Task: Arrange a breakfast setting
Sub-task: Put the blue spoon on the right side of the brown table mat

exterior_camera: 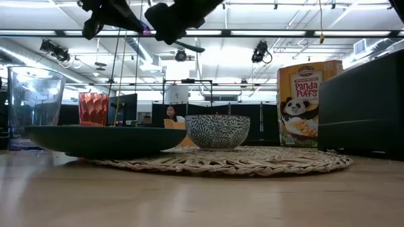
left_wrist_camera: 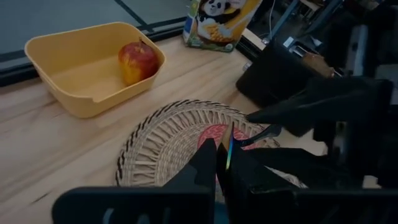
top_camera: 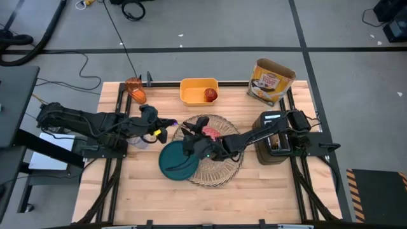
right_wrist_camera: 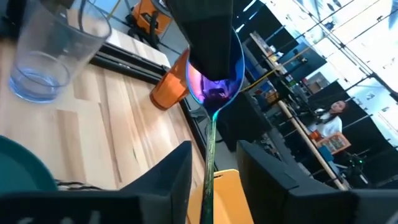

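A: Spoon (right_wrist_camera: 211,87): where?
B: In the air over the table's middle, between the clear glass (right_wrist_camera: 50,56) and the woven placemat (top_camera: 226,168). The left gripper (left_wrist_camera: 225,163) is clamped on its bowl end, and the handle points sideways.

A: Right gripper (right_wrist_camera: 213,146)?
B: Its fingers are spread either side of the handle with a gap showing. It has no hold on it.

A: Step?
B: It looks like a handover, though I can't tell which way. If the right gripper is taking it, it should close squarely on the handle, and the left should let go only once that grip is firm. The handle is thin and could twist.

A: Surroundings?
B: The teal plate (top_camera: 172,159) overlaps the placemat's edge and the bowl (exterior_camera: 216,130) sits on the mat. The apple (left_wrist_camera: 137,61) lies in the yellow tub (left_wrist_camera: 68,68). The orange cup (top_camera: 135,89) is at the far edge.
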